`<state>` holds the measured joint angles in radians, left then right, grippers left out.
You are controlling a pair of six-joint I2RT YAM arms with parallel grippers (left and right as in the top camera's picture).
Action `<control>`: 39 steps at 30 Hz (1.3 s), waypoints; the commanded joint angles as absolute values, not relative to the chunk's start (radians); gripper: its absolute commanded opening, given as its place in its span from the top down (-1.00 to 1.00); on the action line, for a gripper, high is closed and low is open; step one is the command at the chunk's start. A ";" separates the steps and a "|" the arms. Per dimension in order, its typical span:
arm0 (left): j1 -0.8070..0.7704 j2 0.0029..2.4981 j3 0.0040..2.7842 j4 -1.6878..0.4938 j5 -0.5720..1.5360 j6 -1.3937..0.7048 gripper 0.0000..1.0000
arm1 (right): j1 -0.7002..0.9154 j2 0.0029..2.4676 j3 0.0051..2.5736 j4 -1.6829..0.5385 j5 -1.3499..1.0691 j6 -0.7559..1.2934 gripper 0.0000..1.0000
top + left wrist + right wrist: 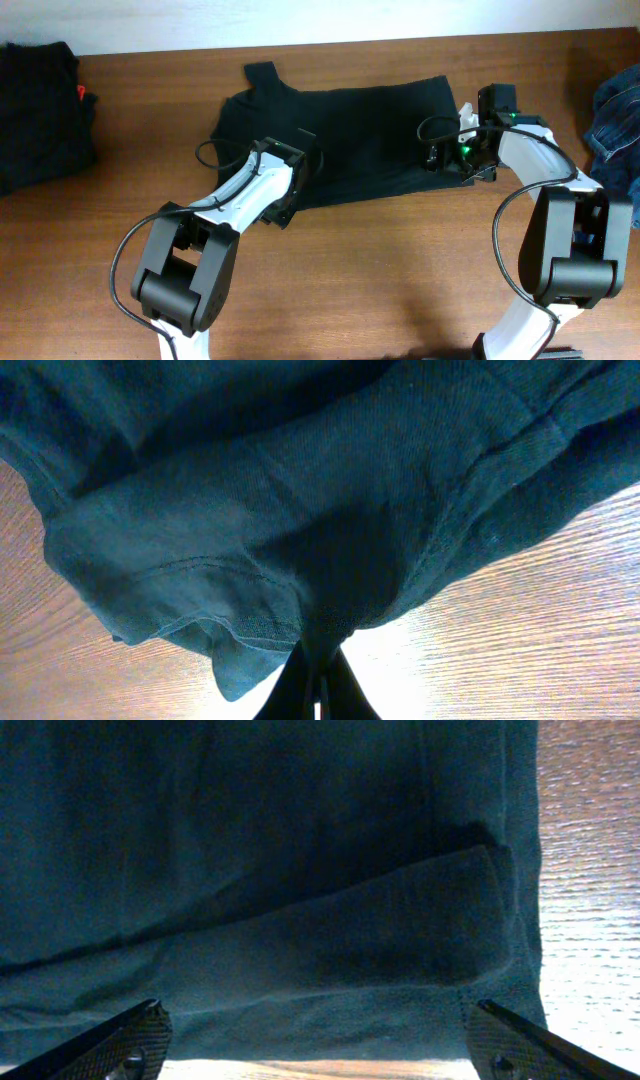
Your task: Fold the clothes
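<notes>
A black short-sleeved T-shirt (350,130), one of the clothes, lies spread across the wooden table (380,280), one sleeve pointing to the back left. My left gripper (300,160) is at the shirt's near left edge. In the left wrist view its fingers (318,665) are pressed together with a fold of the hem (250,630) pinched at their tips. My right gripper (442,155) is at the shirt's right end. In the right wrist view it stands wide open (315,1020), one finger (130,1035) on each side of the folded cloth edge (400,940).
A heap of dark clothing (40,110) with a small red mark lies at the far left of the table. Blue denim cloth (618,120) is bunched at the right edge. Bare wood runs along the front between the two arm bases.
</notes>
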<state>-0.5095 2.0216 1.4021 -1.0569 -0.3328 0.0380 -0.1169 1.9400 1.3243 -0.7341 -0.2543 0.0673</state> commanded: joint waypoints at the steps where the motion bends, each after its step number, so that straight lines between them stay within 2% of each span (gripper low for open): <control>1: -0.508 1.998 1.402 -1.060 -0.329 0.038 0.99 | -0.112 1.912 1.343 -0.737 -0.265 0.064 -0.98; 17: -0.507 1.944 1.516 -1.108 -0.330 0.039 0.99 | -0.112 1.912 1.343 -0.737 -0.258 0.064 -0.98; 26: -0.461 1.944 1.516 -0.971 -0.393 0.043 0.99 | -0.112 1.912 1.343 -0.738 -0.258 0.064 -0.98; 27: -0.453 1.944 1.516 -0.953 -0.393 0.044 0.96 | -0.112 1.912 1.343 -0.738 -0.258 0.064 -0.98; 30: -0.430 1.945 1.515 -0.892 -0.389 0.054 0.71 | -0.112 1.912 1.343 -0.738 -0.258 0.064 -0.98; 34: -0.422 1.949 1.515 -0.822 -0.389 0.055 0.58 | -0.112 1.912 1.343 -0.738 -0.258 0.064 -0.98; 37: -0.422 1.955 1.515 -0.776 -0.388 0.055 0.28 | -0.112 1.912 1.343 -0.738 -0.258 0.064 -0.98; 39: -0.422 1.960 1.515 -0.749 -0.388 0.055 0.24 | -0.112 1.912 1.343 -0.738 -0.258 0.064 -0.98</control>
